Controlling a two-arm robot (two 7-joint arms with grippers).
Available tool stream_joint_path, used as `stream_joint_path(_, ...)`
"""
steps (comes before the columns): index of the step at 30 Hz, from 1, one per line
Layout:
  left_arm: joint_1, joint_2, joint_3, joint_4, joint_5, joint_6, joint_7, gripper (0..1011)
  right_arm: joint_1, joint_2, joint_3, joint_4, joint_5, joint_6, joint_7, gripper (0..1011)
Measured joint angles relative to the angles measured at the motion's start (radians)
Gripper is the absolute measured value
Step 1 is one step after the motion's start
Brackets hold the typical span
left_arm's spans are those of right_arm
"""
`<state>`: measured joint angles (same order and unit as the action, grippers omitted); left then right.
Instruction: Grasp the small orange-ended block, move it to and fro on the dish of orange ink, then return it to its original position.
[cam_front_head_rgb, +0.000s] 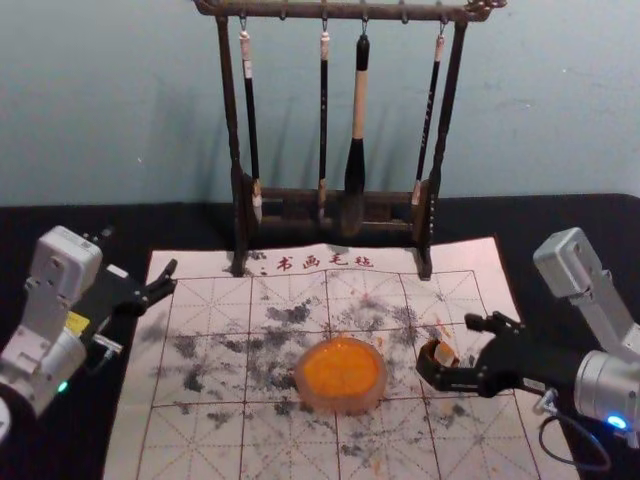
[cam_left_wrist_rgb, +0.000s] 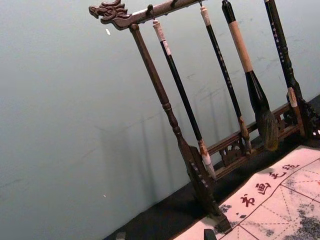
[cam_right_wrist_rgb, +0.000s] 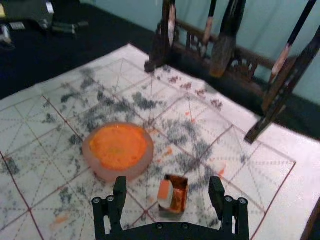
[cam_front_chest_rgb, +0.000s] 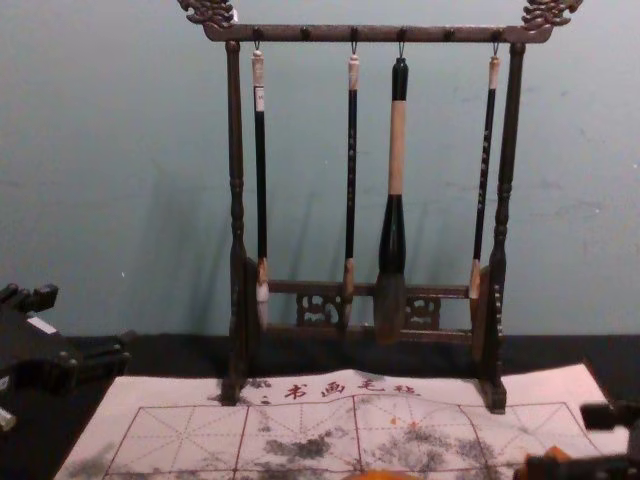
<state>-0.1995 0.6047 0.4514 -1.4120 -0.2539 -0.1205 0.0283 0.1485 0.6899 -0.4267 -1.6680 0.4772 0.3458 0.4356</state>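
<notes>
Right gripper (cam_front_head_rgb: 456, 348): low over the right-hand part of the gridded felt mat (cam_front_head_rgb: 215, 385), reached in from the tabletop's right side. Fingers spread apart, nothing clamped. In the right wrist view, the small orange-ended block (cam_right_wrist_rgb: 164, 196) is seen in the span between the right gripper's fingertips (cam_right_wrist_rgb: 168, 185), with mat visible to both sides of it.

Block: pale body, orange end uppermost, tilted in a small open-topped box (cam_right_wrist_rgb: 179, 197) stained orange-brown inside. Box set on the mat, right of the ink dish and nearer the tabletop's right edge than the dish is.

Dish of orange ink (cam_front_head_rgb: 341, 375): round, pale translucent rim, placed about mid-width on the mat. Orange surface level inside the rim, some unevenness noted.

Left gripper (cam_front_head_rgb: 170, 278): held by the mat's far left corner, well apart from dish and block. Fingers parted, nothing gripped.

Mat: red printed characters along its far border, grey-black smudges and orange flecks across the squares. Black tabletop (cam_front_head_rgb: 590, 235) seen around it.

Dark wooden brush rack (cam_front_chest_rgb: 300, 34): stood toward the tabletop's far edge, feet at the mat's far border. Four brushes hung from it; the thick-headed brush (cam_front_chest_rgb: 397, 150) is third from the left.
</notes>
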Motion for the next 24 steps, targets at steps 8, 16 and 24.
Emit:
stream_joint_path(8, 0.000, 0.000, 0.000, 0.000, 0.000, 0.000, 0.000, 1010, -0.047, -0.032, 0.057, -0.024, -0.037, -0.196, -0.040, 1002)
stream_joint_path(16, 0.000, 0.000, 0.000, 0.000, 0.000, 0.000, 0.000, 1010, -0.097, -0.132, 0.111, 0.047, -0.227, -0.508, -0.237, 1000)
stream_joint_path(24, 0.000, 0.000, 0.000, 0.000, 0.000, 0.000, 0.000, 1010, -0.108, -0.204, 0.129, 0.144, -0.271, -0.563, -0.301, 1000)
